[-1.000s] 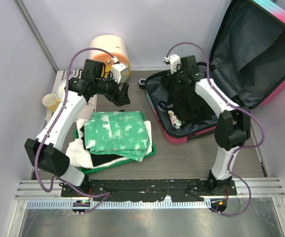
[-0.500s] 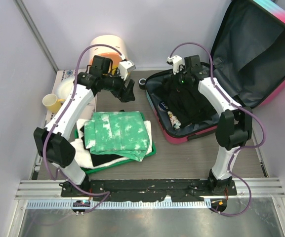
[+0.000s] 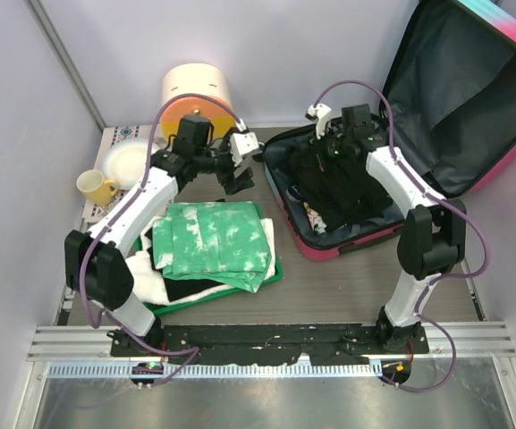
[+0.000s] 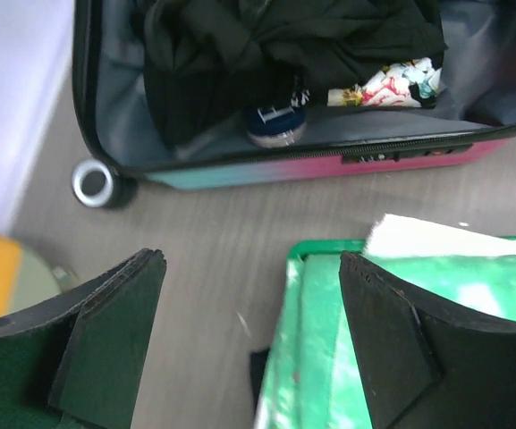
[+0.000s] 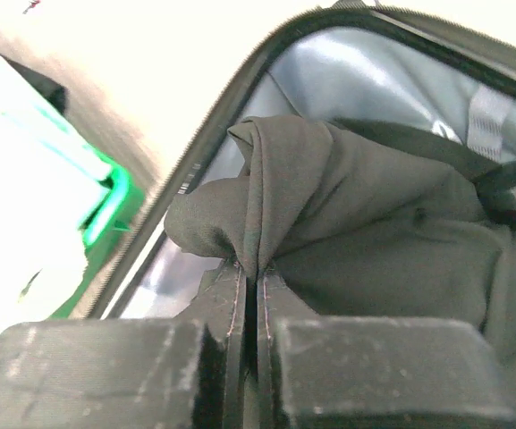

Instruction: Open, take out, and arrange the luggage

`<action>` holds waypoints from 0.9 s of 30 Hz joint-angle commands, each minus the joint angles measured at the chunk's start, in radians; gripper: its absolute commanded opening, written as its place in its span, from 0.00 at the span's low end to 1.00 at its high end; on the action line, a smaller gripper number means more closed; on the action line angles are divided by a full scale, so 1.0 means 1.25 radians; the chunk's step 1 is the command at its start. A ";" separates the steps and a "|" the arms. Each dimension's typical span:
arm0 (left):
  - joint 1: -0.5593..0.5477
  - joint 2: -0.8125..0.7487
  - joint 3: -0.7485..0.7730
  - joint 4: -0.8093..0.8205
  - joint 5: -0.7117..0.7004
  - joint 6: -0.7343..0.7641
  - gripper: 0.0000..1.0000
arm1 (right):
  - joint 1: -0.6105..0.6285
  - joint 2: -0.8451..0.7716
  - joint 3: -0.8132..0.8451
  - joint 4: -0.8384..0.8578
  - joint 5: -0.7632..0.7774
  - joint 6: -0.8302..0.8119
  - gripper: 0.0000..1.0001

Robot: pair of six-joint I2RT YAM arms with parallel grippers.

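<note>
On the grey wooden table the pink-and-turquoise hard-shell suitcase lies open at right — the right gripper pinches a dark garment inside it; the left gripper hangs spread wide beside it

Left arm: white tubular links, black joint housings at shoulder, elbow and wrist.
Right arm: same white links, bulky black elbow joint.
Cables: thin purple leads, looping from each base up to the wrist.
Left gripper: two matte black, wedge-shaped fingers with bevelled edges.
Right gripper: black blocky fingers, faces scuffed with pale scratches.
Camera housings: small white boxes on the wrists.
Bases: black, fixed on a long black plate.
</note>
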 commanded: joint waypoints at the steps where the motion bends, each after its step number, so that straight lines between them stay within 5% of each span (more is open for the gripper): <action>1: -0.024 -0.038 -0.036 0.217 0.057 0.220 0.84 | 0.012 -0.098 0.004 0.032 -0.154 -0.020 0.01; 10: -0.083 -0.008 -0.057 0.211 0.069 0.559 0.84 | 0.074 -0.124 0.009 -0.022 -0.213 -0.074 0.01; 20: -0.125 -0.005 -0.081 0.177 0.052 0.652 0.81 | 0.155 -0.138 0.005 -0.029 -0.223 -0.106 0.01; 24: -0.133 -0.014 -0.092 0.160 0.047 0.637 0.49 | 0.161 -0.144 0.000 -0.009 -0.224 -0.082 0.01; 27: -0.133 -0.016 -0.087 0.148 0.019 0.606 0.37 | 0.155 -0.172 -0.023 -0.013 -0.217 -0.101 0.04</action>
